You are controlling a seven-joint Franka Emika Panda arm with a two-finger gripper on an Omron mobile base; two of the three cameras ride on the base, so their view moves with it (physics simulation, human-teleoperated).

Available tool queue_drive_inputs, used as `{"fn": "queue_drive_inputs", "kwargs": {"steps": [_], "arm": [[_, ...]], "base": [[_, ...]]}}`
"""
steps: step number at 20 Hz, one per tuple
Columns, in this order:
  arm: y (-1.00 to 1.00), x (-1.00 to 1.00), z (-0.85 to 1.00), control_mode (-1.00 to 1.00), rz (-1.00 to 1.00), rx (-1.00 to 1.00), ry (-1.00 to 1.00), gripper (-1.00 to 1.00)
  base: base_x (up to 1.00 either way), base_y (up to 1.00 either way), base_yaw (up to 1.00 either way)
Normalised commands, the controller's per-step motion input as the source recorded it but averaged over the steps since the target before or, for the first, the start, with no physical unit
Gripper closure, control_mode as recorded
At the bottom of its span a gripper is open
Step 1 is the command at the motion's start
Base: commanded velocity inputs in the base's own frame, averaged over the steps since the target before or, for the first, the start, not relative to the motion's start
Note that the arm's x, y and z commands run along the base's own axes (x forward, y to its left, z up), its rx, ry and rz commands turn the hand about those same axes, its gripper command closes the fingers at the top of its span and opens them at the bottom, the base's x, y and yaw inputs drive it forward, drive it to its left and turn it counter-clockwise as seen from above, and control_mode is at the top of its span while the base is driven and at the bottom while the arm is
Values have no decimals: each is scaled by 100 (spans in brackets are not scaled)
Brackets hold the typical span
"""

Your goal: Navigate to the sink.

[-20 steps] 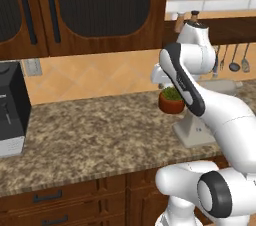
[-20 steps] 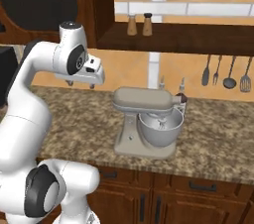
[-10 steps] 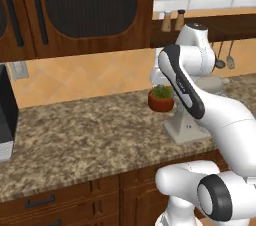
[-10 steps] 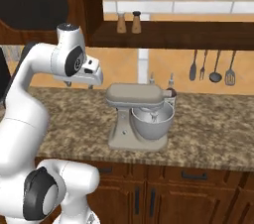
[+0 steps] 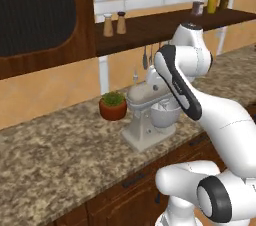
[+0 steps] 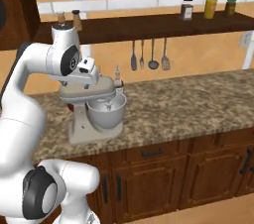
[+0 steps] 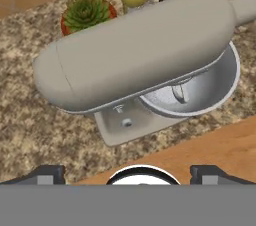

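The sink is out of view. My gripper [image 7: 130, 175] hangs over the granite counter [image 6: 188, 99], above a grey stand mixer [image 7: 140, 55]. Its two dark fingertips [image 7: 47, 174] stand wide apart with nothing between them, so it is open. The same mixer [image 6: 94, 109] with its steel bowl stands on the counter right in front of the arm, and it sits mid-counter in the left base view [image 5: 150, 110].
A potted succulent [image 5: 113, 106] stands left of the mixer. A dark wooden shelf [image 6: 149, 25] carries shakers [image 5: 114, 24] and spice jars [image 6: 208, 6], with utensils [image 6: 149, 54] hanging under it. A dark wall cabinet [image 5: 35, 15] hangs at the left. Wooden base cabinets [image 6: 163, 168] line the counter front.
The whole picture has slid left: the base has driven right along the counter. The black appliance and part of the wall cabinets have left the view; the mixer, plant and shelf came nearer. The arm's pose is unchanged.
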Motion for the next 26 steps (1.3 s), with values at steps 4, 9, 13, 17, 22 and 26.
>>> {"fn": "queue_drive_inputs", "kwargs": {"steps": [4,9,13,17,22,26], "arm": [[0,0,0,100,0,0,0,-100],[0,0,0,100,0,0,0,-100],[0,0,0,100,0,0,0,-100],[0,0,0,100,0,0,0,-100],[0,0,0,100,0,0,0,-100],[0,0,0,100,0,0,0,-100]], "base": [[0,-46,-54],[0,-50,-51],[0,-53,-49],[0,-47,-49],[0,-48,-48],[-1,-42,-47]]}}
